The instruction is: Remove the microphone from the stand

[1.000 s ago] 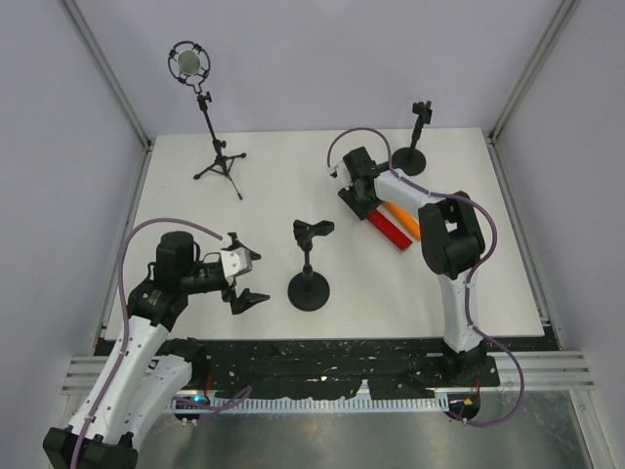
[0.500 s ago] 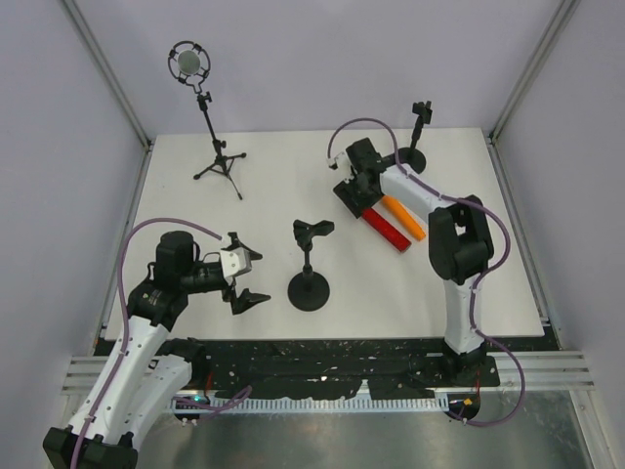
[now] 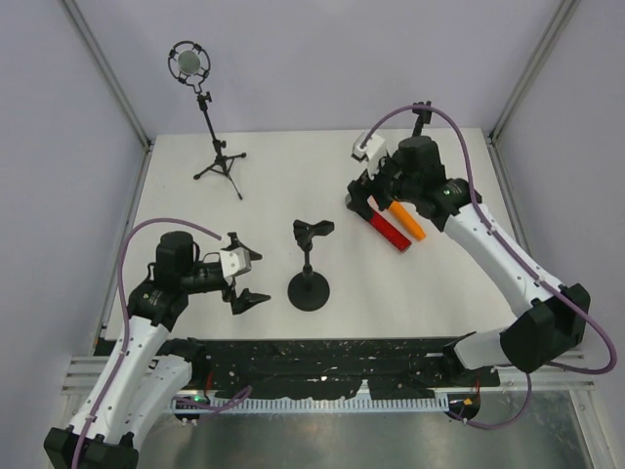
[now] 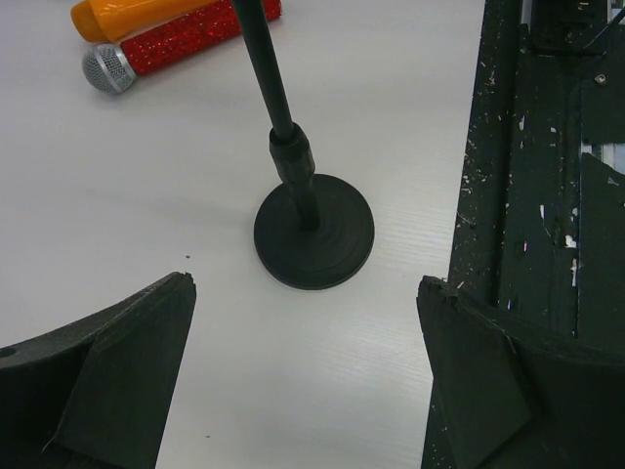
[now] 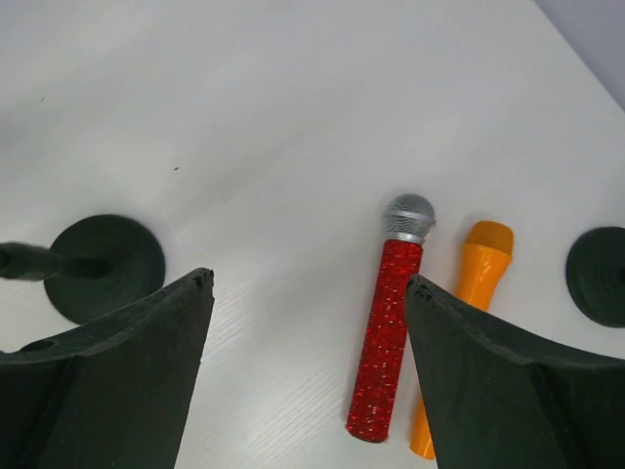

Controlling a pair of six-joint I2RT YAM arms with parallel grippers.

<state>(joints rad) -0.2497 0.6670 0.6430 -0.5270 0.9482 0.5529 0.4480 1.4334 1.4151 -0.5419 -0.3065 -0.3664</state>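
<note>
A round studio microphone (image 3: 187, 63) sits in a shock mount on top of the black tripod stand (image 3: 219, 164) at the back left. A red glitter microphone (image 3: 391, 232) and an orange one (image 3: 409, 221) lie side by side on the table; both show in the right wrist view, red (image 5: 386, 332) and orange (image 5: 461, 318). My right gripper (image 3: 368, 198) hangs open and empty above the head end of these two (image 5: 311, 281). My left gripper (image 3: 244, 278) is open and empty, raised above the table, left of the middle stand (image 4: 305, 288).
A round-base stand (image 3: 310, 285) with an empty clip (image 3: 312, 231) stands mid-table, its base in front of my left gripper (image 4: 313, 243). A second round-base stand (image 3: 410, 156) with an empty clip is at the back right. The table's dark front edge (image 4: 547, 195) is on my left gripper's right.
My right arm has lifted and swung out to the right, raising its open gripper off the table by the two lying microphones. The left arm has not moved.
</note>
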